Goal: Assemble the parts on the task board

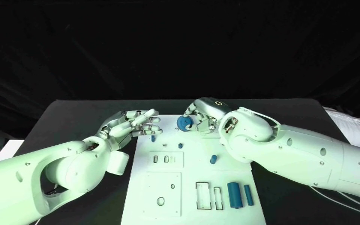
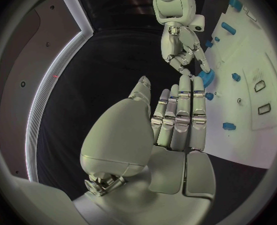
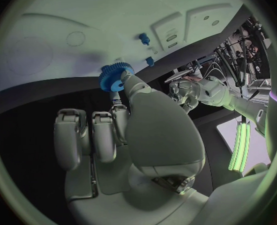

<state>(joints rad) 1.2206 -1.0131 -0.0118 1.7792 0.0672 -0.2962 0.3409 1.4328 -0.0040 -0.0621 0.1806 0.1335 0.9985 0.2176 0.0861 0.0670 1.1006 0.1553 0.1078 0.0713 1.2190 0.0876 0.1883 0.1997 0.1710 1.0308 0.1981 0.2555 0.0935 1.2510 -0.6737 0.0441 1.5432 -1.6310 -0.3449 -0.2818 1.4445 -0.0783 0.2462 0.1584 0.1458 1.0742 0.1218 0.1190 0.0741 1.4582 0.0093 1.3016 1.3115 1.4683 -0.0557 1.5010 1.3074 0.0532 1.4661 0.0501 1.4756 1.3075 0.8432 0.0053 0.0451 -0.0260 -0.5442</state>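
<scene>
The white task board (image 1: pixel 169 183) lies in the middle of the black table. Over its far edge my right hand (image 1: pixel 201 113) pinches a blue gear (image 1: pixel 183 124) in its fingertips; the right wrist view shows the gear (image 3: pixel 113 78) at the fingertips of that hand (image 3: pixel 135 125), just above the board (image 3: pixel 82 15). My left hand (image 1: pixel 135 123) hovers at the board's far left corner with fingers stretched out and nothing in them. The left wrist view has this hand (image 2: pixel 176 120) pointing toward the right hand (image 2: pixel 182 50) and the gear (image 2: pixel 206 78).
Small blue pegs (image 1: pixel 153 138) (image 1: pixel 181 144) stand on the far part of the board, and a short blue piece (image 1: pixel 214 158) lies mid-board. Two blue cylinders (image 1: pixel 234 194) (image 1: pixel 248 195) lie near the right edge beside rectangular slots (image 1: pixel 202 194). Black table surrounds the board.
</scene>
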